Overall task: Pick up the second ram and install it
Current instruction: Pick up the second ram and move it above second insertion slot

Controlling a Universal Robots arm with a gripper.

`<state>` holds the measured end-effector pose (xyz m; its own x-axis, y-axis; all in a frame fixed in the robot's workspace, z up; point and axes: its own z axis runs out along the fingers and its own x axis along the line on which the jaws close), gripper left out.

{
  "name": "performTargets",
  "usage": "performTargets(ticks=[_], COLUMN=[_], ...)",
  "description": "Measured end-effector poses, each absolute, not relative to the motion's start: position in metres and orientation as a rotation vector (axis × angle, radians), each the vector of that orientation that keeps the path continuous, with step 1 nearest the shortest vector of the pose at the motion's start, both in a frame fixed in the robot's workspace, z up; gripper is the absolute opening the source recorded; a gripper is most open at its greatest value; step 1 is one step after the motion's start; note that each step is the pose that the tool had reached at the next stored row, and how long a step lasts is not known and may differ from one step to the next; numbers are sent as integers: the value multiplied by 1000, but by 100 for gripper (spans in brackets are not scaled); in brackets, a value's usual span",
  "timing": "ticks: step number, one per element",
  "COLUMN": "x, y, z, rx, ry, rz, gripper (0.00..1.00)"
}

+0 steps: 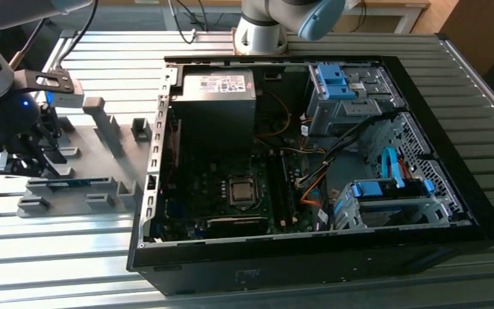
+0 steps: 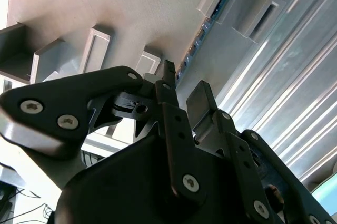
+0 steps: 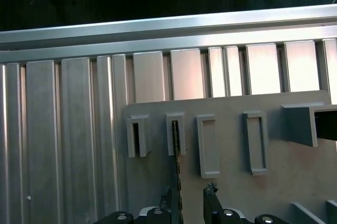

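Gray plastic makes up the slotted rack [image 1: 110, 138], which lies on the ribbed metal bench [image 1: 58, 238] at about 9 o'clock in the exterior view. The open black computer case [image 1: 316, 248] is beside it, toward 3 o'clock. The second ram [image 1: 69, 183] stands on its long edge in the slots along the rack's 6 o'clock side and shows as a thin blue-green strip. The dark gripper [image 1: 26, 168] hangs over the end of this strip that points to 9 o'clock.

In the first wrist view the second ram [image 3: 177, 161] is seen edge-on, one end seated in a rack [image 3: 295, 171] slot. It passes between the two fingers [image 3: 211, 195] of the gripper [image 3: 188, 195]. The jaws stand apart, with a gap clearly wider than the board, and the board is closer to one finger than to the other. I cannot tell if that finger touches it.

In the second wrist view the gripper [image 2: 184, 84] has the same open gap, with the ram's edge [image 2: 202, 29] just beyond the fingertips.
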<state>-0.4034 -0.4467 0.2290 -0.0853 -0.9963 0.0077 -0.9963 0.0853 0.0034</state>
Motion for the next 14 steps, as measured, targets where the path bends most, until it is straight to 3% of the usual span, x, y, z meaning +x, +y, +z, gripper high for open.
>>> performTargets(ticks=[14], x=[-403], y=[-451], z=[211], rx=[2123], ry=[-2307], rz=[7], gripper=[37])
